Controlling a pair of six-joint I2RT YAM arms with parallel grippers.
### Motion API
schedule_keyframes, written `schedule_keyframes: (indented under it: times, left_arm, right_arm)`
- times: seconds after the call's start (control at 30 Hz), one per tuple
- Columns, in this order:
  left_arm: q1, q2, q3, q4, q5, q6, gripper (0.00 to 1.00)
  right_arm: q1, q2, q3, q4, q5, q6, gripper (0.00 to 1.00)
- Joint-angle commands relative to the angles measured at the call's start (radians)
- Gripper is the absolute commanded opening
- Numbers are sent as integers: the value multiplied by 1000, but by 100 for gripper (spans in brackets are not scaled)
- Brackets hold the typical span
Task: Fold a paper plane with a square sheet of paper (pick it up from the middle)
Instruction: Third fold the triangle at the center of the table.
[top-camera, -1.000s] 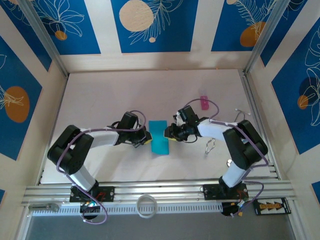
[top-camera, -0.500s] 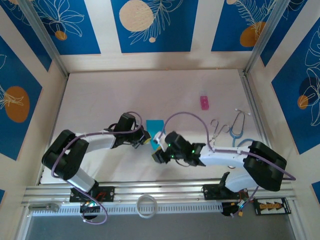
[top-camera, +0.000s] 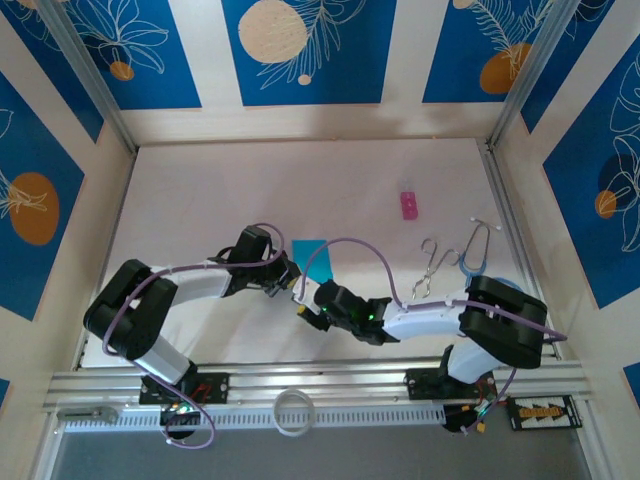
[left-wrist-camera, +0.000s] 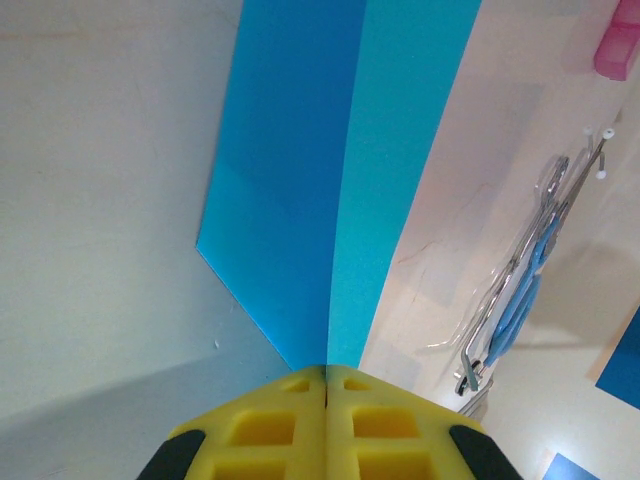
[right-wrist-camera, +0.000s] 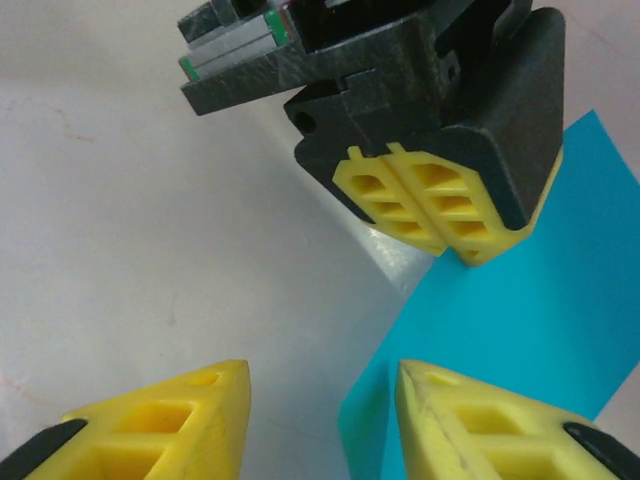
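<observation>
The cyan-blue sheet of paper (top-camera: 312, 259) is folded along a centre crease and lifted off the table at mid-table. My left gripper (top-camera: 292, 275) is shut on its near edge; in the left wrist view the paper (left-wrist-camera: 330, 170) runs away from the closed yellow pads (left-wrist-camera: 265, 425) in two shades, with one corner cut diagonally. My right gripper (top-camera: 305, 307) is open just in front of it. The right wrist view has the paper (right-wrist-camera: 520, 340) lying over the right fingertip (right-wrist-camera: 470, 430), and the left fingertip (right-wrist-camera: 160, 420) stands on bare table. The left gripper (right-wrist-camera: 430, 215) faces it.
A small pink object (top-camera: 408, 205) lies at the back right. A blue stethoscope and metal forceps (top-camera: 450, 262) rest on the right of the table (top-camera: 200, 190). Patterned blue panels wall in the workspace. A white cable loop (top-camera: 292, 410) sits on the front rail.
My right arm has swung from the paper's right side round to its near side, low and stretched left. The paper now shows as a shorter, partly hidden shape. The left gripper has stayed put.
</observation>
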Motion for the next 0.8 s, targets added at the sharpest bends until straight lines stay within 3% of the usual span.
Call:
schedule_keyframes:
  times: [0.0, 0.47, 0.77]
  left_arm:
    - [-2, -22, -2, 4, -8, -10, 0]
    - [-2, -23, -7, 12, -7, -15, 0]
    - [-2, -19, -13, 26, -4, -21, 0]
  right_arm:
    - [7, 12, 23, 54, 67, -35, 41]
    - [-1, 46, 30, 52, 85, -9, 33]
    - [-12, 36, 32, 47, 86, 22, 22]
